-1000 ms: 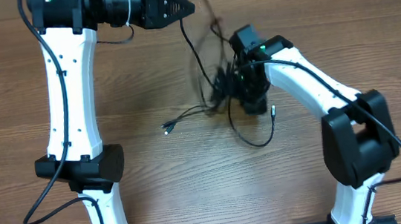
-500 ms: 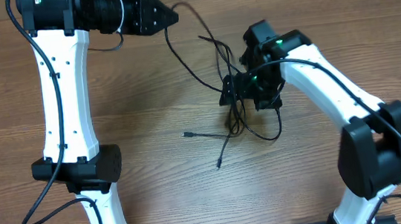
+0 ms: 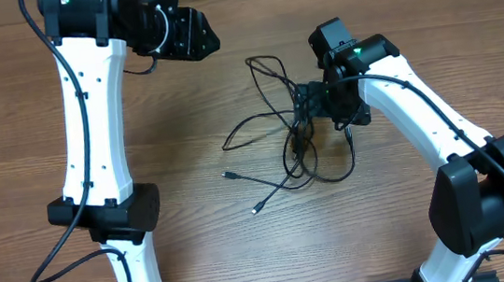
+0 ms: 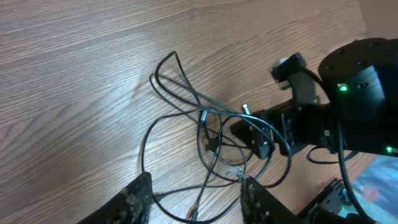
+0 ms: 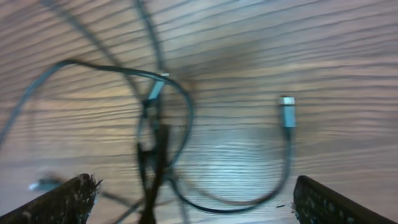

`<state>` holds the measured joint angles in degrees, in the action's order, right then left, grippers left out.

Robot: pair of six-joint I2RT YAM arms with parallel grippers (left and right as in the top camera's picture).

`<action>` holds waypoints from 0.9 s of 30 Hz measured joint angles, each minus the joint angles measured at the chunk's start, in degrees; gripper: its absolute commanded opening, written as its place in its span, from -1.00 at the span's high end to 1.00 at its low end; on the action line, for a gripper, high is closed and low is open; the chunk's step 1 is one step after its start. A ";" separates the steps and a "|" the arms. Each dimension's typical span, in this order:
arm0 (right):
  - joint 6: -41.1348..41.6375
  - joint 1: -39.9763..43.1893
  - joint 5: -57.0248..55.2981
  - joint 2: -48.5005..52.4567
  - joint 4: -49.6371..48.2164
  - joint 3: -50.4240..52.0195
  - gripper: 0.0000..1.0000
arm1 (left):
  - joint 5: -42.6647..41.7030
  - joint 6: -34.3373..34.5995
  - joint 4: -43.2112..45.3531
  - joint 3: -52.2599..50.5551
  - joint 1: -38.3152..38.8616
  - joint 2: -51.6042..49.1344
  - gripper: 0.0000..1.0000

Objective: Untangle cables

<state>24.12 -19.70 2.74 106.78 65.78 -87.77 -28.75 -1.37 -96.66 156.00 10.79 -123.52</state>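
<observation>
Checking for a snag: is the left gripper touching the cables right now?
Apart. The overhead view shows bare table between the left gripper and the nearest loop of the cables; the left wrist view shows its jaws empty.

A brown wood-grain tabletop [image 3: 195, 222] carries thin black cables [image 3: 295, 146], lying tangled in loose loops, plugs splayed outward.

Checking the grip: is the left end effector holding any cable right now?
No, in the overhead view the left end effector sits apart from the cables, which lie loose on the table.
</observation>
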 measured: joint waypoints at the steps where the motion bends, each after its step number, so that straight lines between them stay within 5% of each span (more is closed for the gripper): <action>1: -0.26 0.00 -1.40 0.00 0.70 0.00 -1.00 | 0.39 -0.02 0.00 0.00 0.28 0.00 0.00; 9: -7.02 0.02 -5.77 0.00 3.80 0.00 -0.99 | 1.64 0.11 1.66 -3.80 1.79 0.04 -0.04; 14: -8.31 0.00 -5.51 0.00 2.62 0.00 -1.00 | 1.84 4.39 4.98 -8.59 2.03 0.07 -0.68; 16: -8.57 0.00 -4.52 0.00 1.77 0.00 -1.00 | 2.01 7.43 6.54 -11.06 2.38 0.07 -0.79; 27: -8.94 0.00 -1.46 0.00 0.22 0.00 -1.00 | 2.10 27.85 18.93 -25.09 8.57 0.11 -0.61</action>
<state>15.18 -19.70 1.28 106.78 66.00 -87.77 -26.65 26.48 -77.73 130.91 19.35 -123.42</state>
